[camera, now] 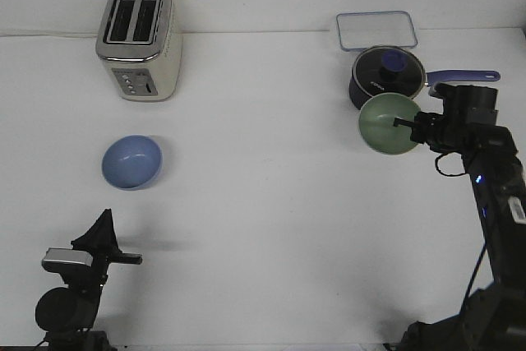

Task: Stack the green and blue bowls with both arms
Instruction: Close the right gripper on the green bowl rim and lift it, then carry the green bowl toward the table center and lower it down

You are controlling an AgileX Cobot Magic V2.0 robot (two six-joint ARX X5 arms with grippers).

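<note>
I've got the right gripper (408, 123) clamped on the green bowl (388, 124) at right, blue bowl (131, 162) sits far left, nearer my left gripper (103, 228), which is shut on nothing.

One front view, raised, looking forward and down over table (263, 228)

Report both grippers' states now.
Left gripper: holds nothing; shut.
Right gripper: shut on the green bowl.
</note>
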